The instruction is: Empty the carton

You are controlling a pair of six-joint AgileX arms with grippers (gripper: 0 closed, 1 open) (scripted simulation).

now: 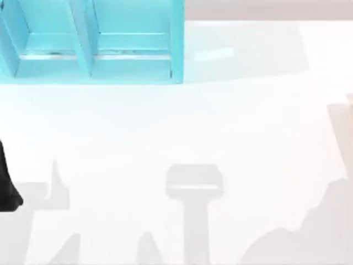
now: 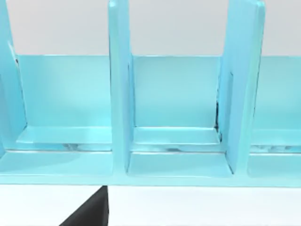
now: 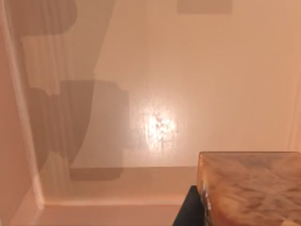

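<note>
At the far left edge of the white bench (image 1: 165,132), left arm's dark part (image 1: 8,187), its tool's state impossible to tell, turquoise compartmented shelf (image 1: 94,41) at back left, orange-amber carton (image 3: 251,188) close before the right wrist camera, grip unclear.

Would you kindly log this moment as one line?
left arm: parked, table's left edge | shelf: blue, back left | carton: orange-amber, close to right wrist camera | table: white

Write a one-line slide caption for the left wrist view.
Turquoise shelf rack with upright dividers, standing on the white table.
</note>
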